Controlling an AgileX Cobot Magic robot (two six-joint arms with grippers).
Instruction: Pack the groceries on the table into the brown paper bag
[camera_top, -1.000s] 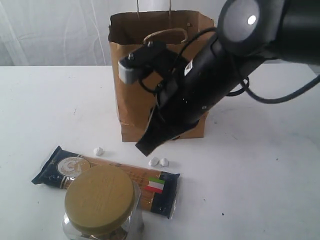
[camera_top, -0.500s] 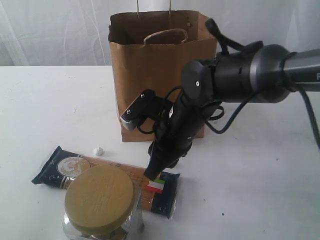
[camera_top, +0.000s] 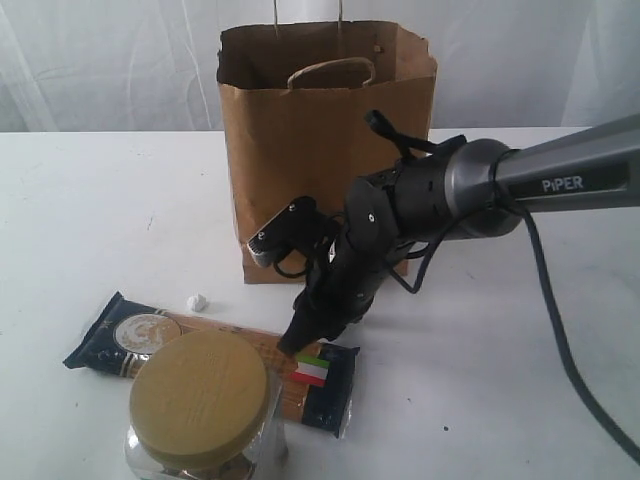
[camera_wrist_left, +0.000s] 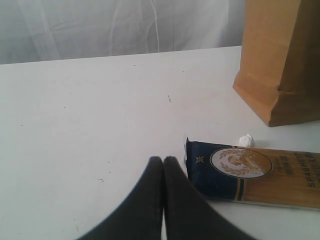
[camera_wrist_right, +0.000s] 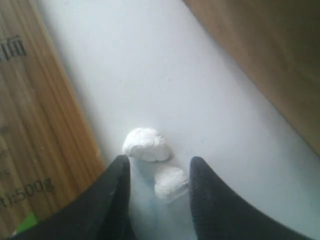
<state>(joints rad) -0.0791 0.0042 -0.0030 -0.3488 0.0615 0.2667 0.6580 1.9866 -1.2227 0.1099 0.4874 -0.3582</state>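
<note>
The right gripper (camera_wrist_right: 159, 167) is low over the bench (camera_top: 100, 220) in front of the brown paper bag (camera_top: 300, 150), its jaws only narrowly apart, with small white bits (camera_wrist_right: 146, 145) between them and not a grocery. The navy spaghetti packet (camera_wrist_left: 255, 172) lies flat just beside it, on the side away from the bag. To do the pick well, I think the gripper should move off the bits and onto the packet's end, open wider, and close across its thin side. The packet is long and flat, with navy ends, a round gold emblem and a clear middle showing pasta. The clear jar (camera_top: 200, 400) stands close by it. The left gripper (camera_wrist_left: 163, 165) is closed and empty.
</note>
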